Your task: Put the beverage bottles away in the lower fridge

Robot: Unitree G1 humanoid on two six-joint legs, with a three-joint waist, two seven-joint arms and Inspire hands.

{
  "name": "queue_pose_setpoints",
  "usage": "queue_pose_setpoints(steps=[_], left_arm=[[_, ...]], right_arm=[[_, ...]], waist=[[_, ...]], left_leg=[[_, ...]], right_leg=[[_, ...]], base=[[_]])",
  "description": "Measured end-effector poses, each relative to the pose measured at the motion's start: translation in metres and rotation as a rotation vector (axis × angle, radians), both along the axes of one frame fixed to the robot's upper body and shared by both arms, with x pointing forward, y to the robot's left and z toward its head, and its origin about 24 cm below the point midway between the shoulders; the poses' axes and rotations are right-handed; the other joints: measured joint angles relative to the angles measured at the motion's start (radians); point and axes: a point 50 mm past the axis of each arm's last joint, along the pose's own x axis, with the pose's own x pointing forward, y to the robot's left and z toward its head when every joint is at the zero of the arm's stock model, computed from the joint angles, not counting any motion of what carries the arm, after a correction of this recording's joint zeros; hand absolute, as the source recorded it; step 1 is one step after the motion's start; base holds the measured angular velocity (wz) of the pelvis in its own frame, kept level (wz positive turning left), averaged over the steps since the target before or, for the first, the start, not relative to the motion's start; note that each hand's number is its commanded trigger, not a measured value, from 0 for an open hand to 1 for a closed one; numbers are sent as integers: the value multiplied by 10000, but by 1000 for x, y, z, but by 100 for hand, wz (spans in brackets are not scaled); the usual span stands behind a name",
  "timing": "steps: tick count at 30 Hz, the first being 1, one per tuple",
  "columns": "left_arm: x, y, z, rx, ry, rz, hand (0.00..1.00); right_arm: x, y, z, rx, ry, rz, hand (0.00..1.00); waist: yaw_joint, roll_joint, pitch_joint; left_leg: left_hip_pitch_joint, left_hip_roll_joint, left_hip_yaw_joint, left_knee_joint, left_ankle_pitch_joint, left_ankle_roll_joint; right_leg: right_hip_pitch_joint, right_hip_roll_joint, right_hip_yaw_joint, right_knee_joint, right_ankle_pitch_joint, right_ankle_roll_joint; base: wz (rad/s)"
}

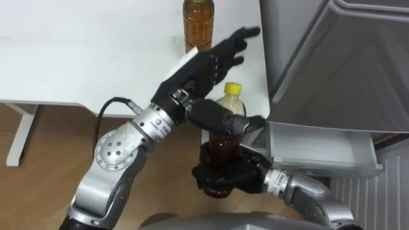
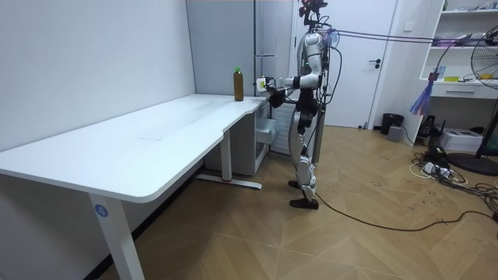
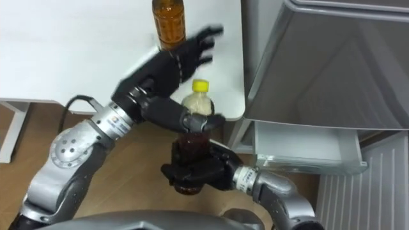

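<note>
A tea bottle with a yellow cap is held upright in front of my chest, just off the white table's corner. My right hand is curled round its lower body from below. My left hand hovers over the bottle's top with its fingers stretched out towards the table; its thumb lies across the bottle's neck. A second brown tea bottle stands on the table near its right edge, just beyond my left fingers. The grey fridge is close on my right.
A pale shelf or drawer juts out low on the fridge, right of the held bottle. In the room view I stand at the far end of the long white desk, beside the fridge. Wooden floor lies below.
</note>
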Motion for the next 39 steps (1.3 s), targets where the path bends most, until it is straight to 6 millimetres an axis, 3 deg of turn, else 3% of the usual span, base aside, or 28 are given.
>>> queue_pose_setpoints(steps=[6,15,17,24,29,34,39], left_arm=[[1,4,5,-393,-149,131,0],[10,18,43,-751,-2029,933,0],[12,19,49,-923,-2335,1014,0],[10,31,67,-1539,-3086,1812,0],[6,49,82,-1898,-4046,3193,0],[6,73,87,-1621,-4540,5239,0],[3,96,92,-1665,-4912,7211,0]], right_arm=[[0,-6,-1,-407,-60,123,100],[-6,-13,-5,-1047,-39,226,100],[-11,-17,-7,-1099,118,-11,100],[-21,-25,-11,-1187,478,-562,100],[-34,-38,-15,-1459,844,-1228,100],[-42,-45,-20,-1657,1211,-1608,100],[-49,-47,-22,-1639,1402,-1810,100]], waist=[[14,80,-35],[245,88,-24],[303,143,12],[474,315,14],[783,416,14],[1071,334,35],[1280,212,-46]], left_leg=[[18,24,-7,-4,-1,-1],[77,14,-9,-7,-4,3],[178,17,1,-29,-12,10],[216,-12,-4,-158,-13,12],[538,-6,23,-246,-9,18],[669,-18,-8,-241,-10,18],[856,-20,-58,-392,-8,22]], right_leg=[[2,18,1,7,0,0],[68,9,-43,-9,-2,3],[156,4,-68,-14,-10,16],[176,5,-76,-20,-20,32],[358,1,32,-18,-60,93],[496,-9,-6,-29,-64,99],[689,0,5,-91,-69,107]], base=[[0],[0],[0],[-1],[-5],[-2],[2]])
